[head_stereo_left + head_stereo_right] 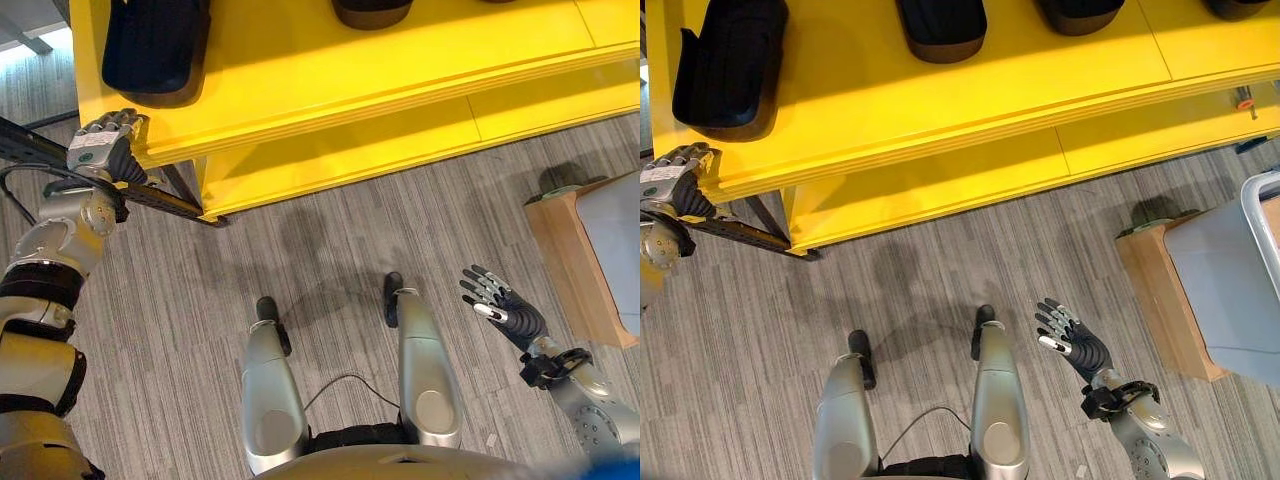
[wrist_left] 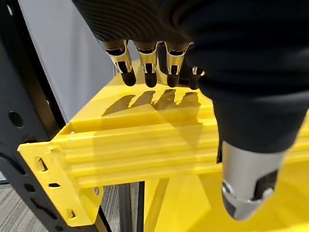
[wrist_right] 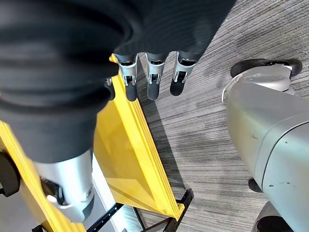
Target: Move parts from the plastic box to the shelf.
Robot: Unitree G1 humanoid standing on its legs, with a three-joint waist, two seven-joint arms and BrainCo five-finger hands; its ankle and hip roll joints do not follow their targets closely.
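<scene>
**A:** So where are we at with this one? Closest in, the right hand (image 1: pixel 500 303) hangs low over the grey floor (image 1: pixel 920 290) with its fingers straight and spread, carrying nothing.

**B:** Yep, and the left hand (image 1: pixel 103 142) is up by the front left corner of the yellow shelf (image 1: pixel 330 80). In its wrist view the fingers look relaxed, just above the shelf's front edge, nothing in them either.

**A:** Off at the right edge there's a grey plastic box (image 1: pixel 1240 290) sitting on a wooden stand (image 1: pixel 1160 290), right hand well apart from it. Can't tell what's left inside.

**B:** Further back on the top shelf board there's a row of dark parts (image 1: pixel 728 62), the leftmost near the left end, close to the left hand. I'd guess some of the job is done.

**A:** Probably back to the box for another, if there are any.
</scene>
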